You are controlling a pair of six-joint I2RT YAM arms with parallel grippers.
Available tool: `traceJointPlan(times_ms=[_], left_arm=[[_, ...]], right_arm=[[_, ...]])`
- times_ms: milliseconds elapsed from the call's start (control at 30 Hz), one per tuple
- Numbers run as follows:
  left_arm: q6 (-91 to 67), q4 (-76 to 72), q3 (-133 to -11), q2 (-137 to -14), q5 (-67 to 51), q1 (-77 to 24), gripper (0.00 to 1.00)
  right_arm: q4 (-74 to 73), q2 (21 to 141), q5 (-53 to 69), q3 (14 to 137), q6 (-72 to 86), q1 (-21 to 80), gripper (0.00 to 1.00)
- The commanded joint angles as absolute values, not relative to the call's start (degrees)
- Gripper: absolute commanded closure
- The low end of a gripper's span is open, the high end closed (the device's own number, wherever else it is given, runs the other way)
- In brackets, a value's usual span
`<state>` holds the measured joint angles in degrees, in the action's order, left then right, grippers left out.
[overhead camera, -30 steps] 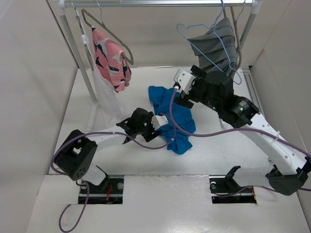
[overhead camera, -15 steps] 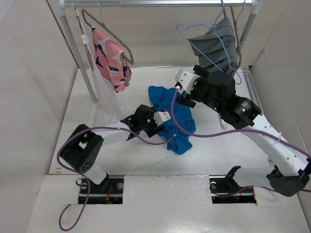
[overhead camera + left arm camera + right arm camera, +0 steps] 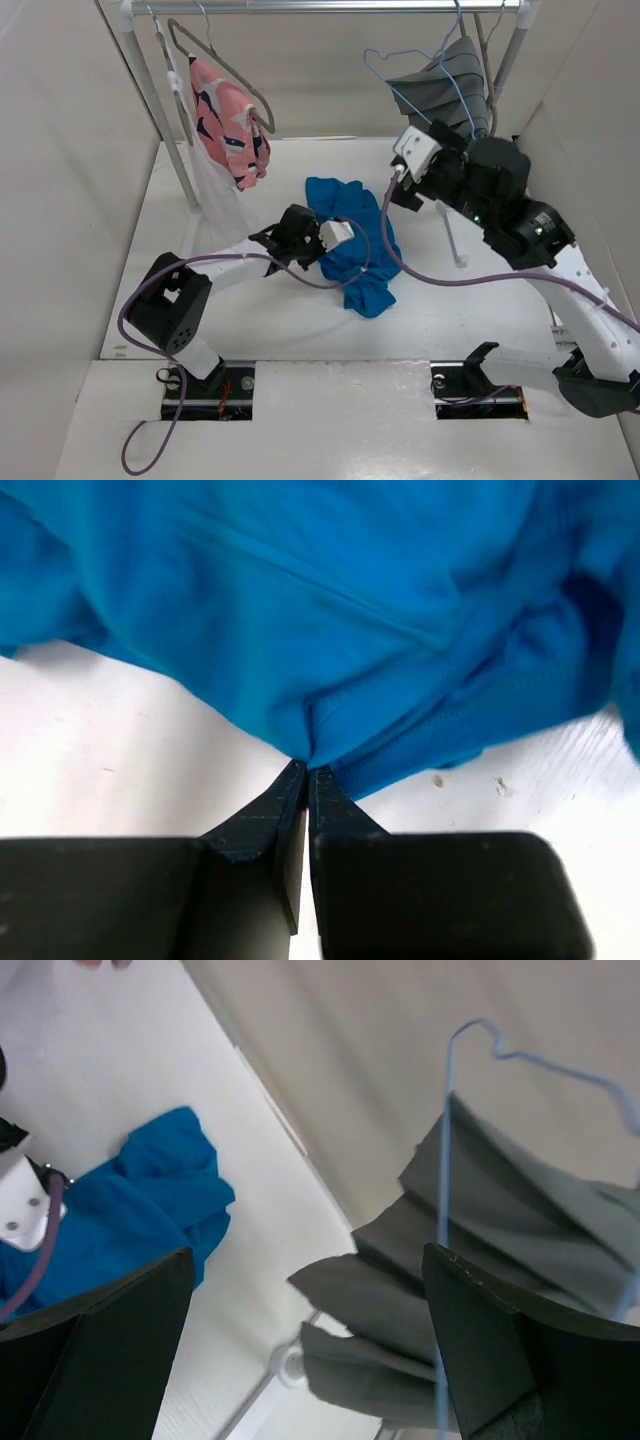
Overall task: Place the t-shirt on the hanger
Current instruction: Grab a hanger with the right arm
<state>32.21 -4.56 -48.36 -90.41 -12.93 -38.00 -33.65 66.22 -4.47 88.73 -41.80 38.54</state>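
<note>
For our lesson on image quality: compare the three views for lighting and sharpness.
Top view: even soft light, faint shadows, all sharp but the moving right arm. Left wrist view: t-shirt fills about the upper half, slightly soft; left fingers nearly black, no detail. Right wrist view: right fingers dark with fairly crisp edges, hanger wire blurred.

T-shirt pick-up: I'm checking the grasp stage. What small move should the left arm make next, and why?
Probably a short lift. The left gripper is shut with the t-shirt edge puckered into its tips, while the rest lies bunched on the table. Raising it slightly would show whether the pinch holds.
</note>
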Motion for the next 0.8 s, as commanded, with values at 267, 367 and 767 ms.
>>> traceJointPlan(times_ms=[267, 367, 767], left_arm=[[29.79, 10.98, -58.18, -84.30, -17.58, -37.00, 1.00], [29.79, 11.60, -59.50, -83.58, -18.11, -37.00, 1.00], [29.79, 10.90, -57.57, -80.07, -18.63, -37.00, 1.00]], right_arm=[[-38.14, 78.47, 2.39, 124.42, -43.15, 28.04, 0.28], [-38.67, 81.81, 0.35, 128.57, -44.56, 25.15, 0.38], [-37.45, 88.33, 12.56, 127.54, -42.19, 14.86, 0.33]])
